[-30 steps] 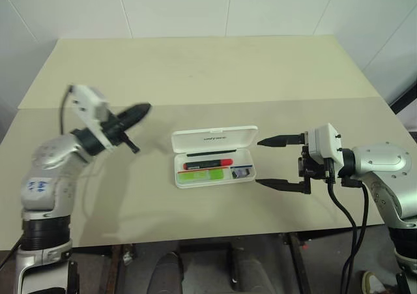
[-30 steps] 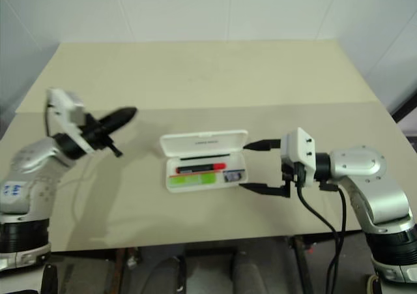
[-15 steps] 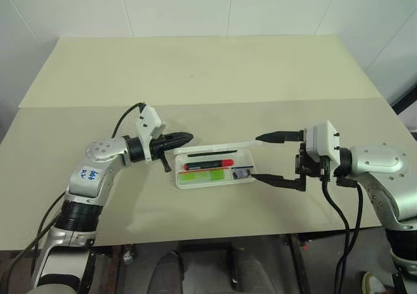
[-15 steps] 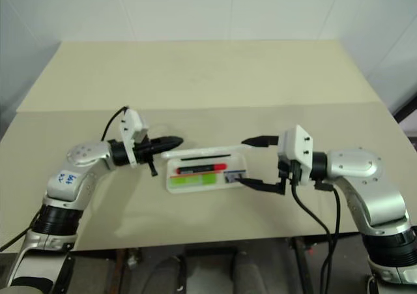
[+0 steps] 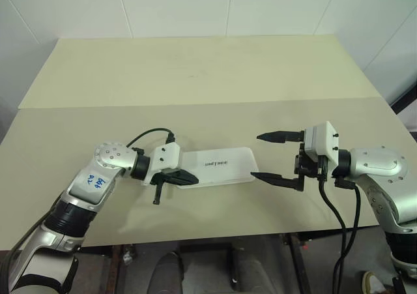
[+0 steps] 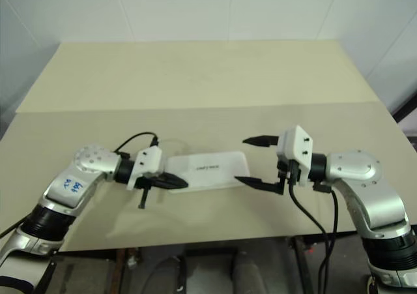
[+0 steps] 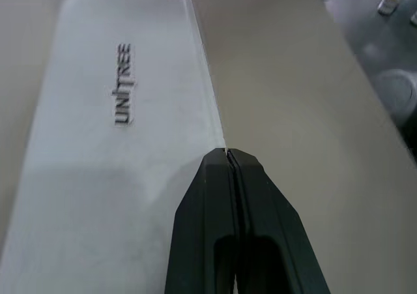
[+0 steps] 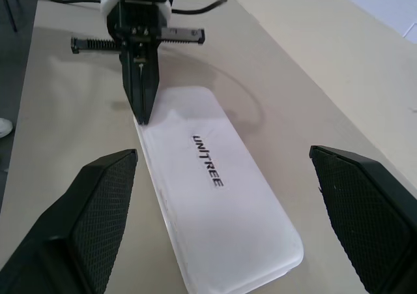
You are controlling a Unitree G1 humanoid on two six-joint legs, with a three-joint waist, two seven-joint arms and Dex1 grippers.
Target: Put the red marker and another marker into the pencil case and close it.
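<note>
— Since the pencil case [image 5: 218, 167] lies flat on the table [image 5: 195, 72] with its lid down and the lettering facing up, how do we judge it will handle?

— We take it for a light, stiff shell of hard white plastic with rounded corners. It looks smooth, so we expect it to slide on the table if we push it sideways instead of straight down.

— Where are our hands?

— Our left hand [image 5: 184, 176] has its two black fingers pressed together, holding nothing, and the tip sits on the near left corner of the lid; the left wrist view shows the joined tips right at the lid's edge. Our right hand [image 5: 277, 157] hovers just off the right end of the case, fingers spread wide, one toward the far side and one toward the near side, touching nothing.

— And the markers?

— With the lid down we cannot see them, so we cannot say from here where they lie.

— Is the case latched?

— We cannot tell. The lid looks level along its length, yet the seam is too fine to read.

— If we have to grip it, where?

— Across the short width at the right end, we think, where the wide-open right hand already frames it. The walls are stiff enough to take a pinch, but the slick plastic could squirt out, so a squeeze low on the side walls seems safer than one on the rounded corners. Pressing down on the lid's front edge suits the closed left fingertip better.
</note>
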